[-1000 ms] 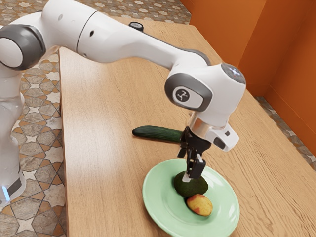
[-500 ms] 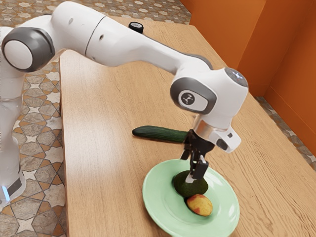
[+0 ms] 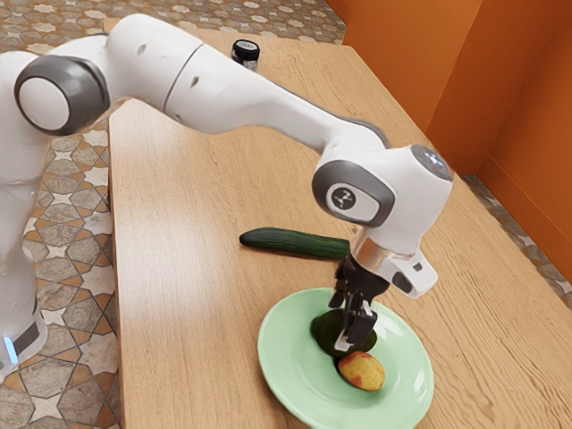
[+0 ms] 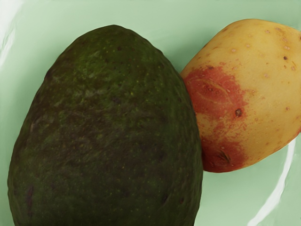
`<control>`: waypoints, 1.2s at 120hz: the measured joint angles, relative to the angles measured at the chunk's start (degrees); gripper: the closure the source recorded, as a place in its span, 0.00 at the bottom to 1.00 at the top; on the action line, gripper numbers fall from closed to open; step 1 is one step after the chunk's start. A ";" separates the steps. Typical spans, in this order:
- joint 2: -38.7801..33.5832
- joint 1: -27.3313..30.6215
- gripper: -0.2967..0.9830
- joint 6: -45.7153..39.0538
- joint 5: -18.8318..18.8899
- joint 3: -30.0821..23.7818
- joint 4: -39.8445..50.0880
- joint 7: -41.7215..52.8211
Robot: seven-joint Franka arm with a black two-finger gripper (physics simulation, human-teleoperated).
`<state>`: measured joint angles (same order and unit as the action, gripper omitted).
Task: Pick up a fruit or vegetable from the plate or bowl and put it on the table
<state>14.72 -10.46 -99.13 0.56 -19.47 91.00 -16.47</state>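
The black two-finger tool (image 3: 352,334) points down in the lower middle of the exterior view, overlapping the dark green, rough-skinned oval avocado (image 3: 328,332). From this angle I cannot fairly tell whether it is open or closed, or whether it touches the avocado. The avocado lies on the round, glossy, pale green plate (image 3: 276,357), and so does the yellow oval produce with red patches (image 3: 361,372), just beside it toward the lower right of the frame. The wrist view shows the avocado's side overlapping the yellow produce's reddened end.

Above the plate in the frame, the long dark green cucumber (image 3: 290,242) lies on the pale wood-grained worktop (image 3: 192,357), its right end meeting the tool's outline. The smooth white and grey arm (image 3: 246,103) spans from the upper left. Beyond it, near the top centre, stands the small black jar with a grey-topped lid (image 3: 245,53). Patterned stone-coloured floor tiles (image 3: 67,277) run down the left, and the plain orange wall (image 3: 509,80) fills the upper right.
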 joint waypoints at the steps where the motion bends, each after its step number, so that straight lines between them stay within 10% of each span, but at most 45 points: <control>1: 0.06 0.00 0.23 -0.06 0.00 -0.02 0.00 0.02; 122: 4.30 0.31 0.23 -3.60 5.16 -1.20 -1.14 1.06; 144: 4.45 0.66 0.47 -3.96 5.62 -1.22 -1.17 1.12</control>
<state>19.17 -9.81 -103.09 6.18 -20.69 89.83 -15.36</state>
